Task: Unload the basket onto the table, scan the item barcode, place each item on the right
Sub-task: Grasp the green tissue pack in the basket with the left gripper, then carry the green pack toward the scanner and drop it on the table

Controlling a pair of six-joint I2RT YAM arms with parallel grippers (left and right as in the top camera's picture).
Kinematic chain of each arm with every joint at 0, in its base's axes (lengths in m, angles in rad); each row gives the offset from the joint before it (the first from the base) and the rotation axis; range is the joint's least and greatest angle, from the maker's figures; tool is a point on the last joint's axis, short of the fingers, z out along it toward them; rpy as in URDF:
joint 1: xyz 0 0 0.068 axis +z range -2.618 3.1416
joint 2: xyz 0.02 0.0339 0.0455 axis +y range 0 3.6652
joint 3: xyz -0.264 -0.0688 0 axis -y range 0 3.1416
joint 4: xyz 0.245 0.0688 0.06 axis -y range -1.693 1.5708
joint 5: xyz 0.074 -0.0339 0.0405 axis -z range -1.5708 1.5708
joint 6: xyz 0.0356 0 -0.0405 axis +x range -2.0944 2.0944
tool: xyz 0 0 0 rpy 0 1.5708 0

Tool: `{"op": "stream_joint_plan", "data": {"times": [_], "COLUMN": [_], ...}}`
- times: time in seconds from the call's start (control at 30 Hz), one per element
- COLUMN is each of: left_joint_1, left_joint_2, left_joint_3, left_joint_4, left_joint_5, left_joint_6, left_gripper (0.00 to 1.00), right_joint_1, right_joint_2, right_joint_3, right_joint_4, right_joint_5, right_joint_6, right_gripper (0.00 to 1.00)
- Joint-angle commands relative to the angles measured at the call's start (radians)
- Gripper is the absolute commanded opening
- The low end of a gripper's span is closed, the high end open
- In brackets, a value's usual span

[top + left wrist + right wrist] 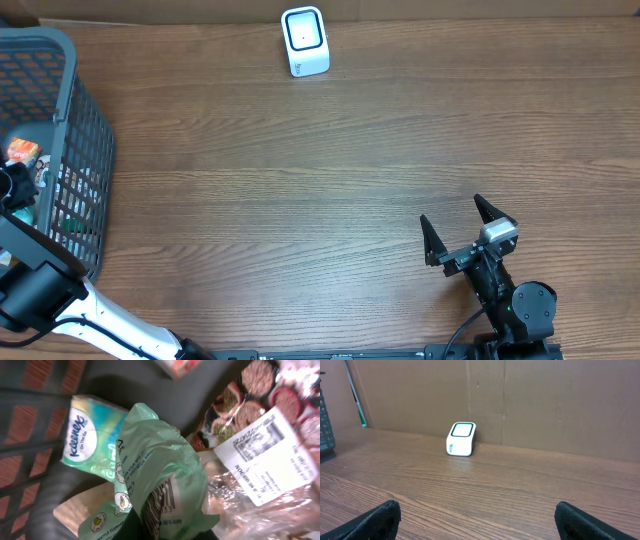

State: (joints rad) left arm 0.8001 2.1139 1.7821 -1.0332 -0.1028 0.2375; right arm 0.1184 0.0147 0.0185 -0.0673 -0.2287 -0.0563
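Though nearly cut off at the wrist view's bottom edge, the left gripper (16, 200), inside the grey mesh basket (90, 130) at the table's (300, 180) left edge, pinches a crumpled green plastic packet (160, 465). Its barcode (162, 497) shows, partly creased. The right gripper (465, 225) gapes wide, front right.

Tissue pack (92, 435) reads "Kleenex On The Go".

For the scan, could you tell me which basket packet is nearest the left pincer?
The crumpled green packet, right at the left pincer; the Kleenex pack and clear bag lie farther.
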Motion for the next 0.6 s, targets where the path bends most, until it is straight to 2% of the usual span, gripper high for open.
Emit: {"op": "stream_joint_plan", "data": {"times": [0.0, 0.13, 0.33, 0.47, 0.57], "left_joint_1": [-0.013, -0.042, -0.113, -0.217, -0.361], "left_joint_2": [-0.105, -0.224, -0.406, -0.521, -0.576], "left_joint_3": [0.090, 0.167, 0.282, 0.306, 0.306], "left_joint_4": [-0.011, -0.014, 0.024, 0.024, -0.020], "left_joint_5": [0.050, 0.174, 0.459, 0.600, 0.604], "left_joint_6": [-0.092, -0.209, -0.436, -0.472, -0.473], "left_gripper": [0.04, 0.04, 0.04, 0.04, 0.04], "right_joint_1": [-0.001, -0.001, -0.001, -0.001, -0.001], "right_joint_2": [-0.012, -0.012, -0.012, -0.012, -0.012], "right_joint_3": [-0.011, -0.011, -0.011, -0.011, -0.011], "right_joint_4": [0.007, 0.007, 0.007, 0.007, 0.007], "right_joint_5": [0.000, 0.000, 0.000, 0.000, 0.000], "right_joint_6": [0.003, 0.003, 0.003, 0.003, 0.003], "right_gripper": [1.00, 1.00, 1.00, 1.00, 1.00]}}
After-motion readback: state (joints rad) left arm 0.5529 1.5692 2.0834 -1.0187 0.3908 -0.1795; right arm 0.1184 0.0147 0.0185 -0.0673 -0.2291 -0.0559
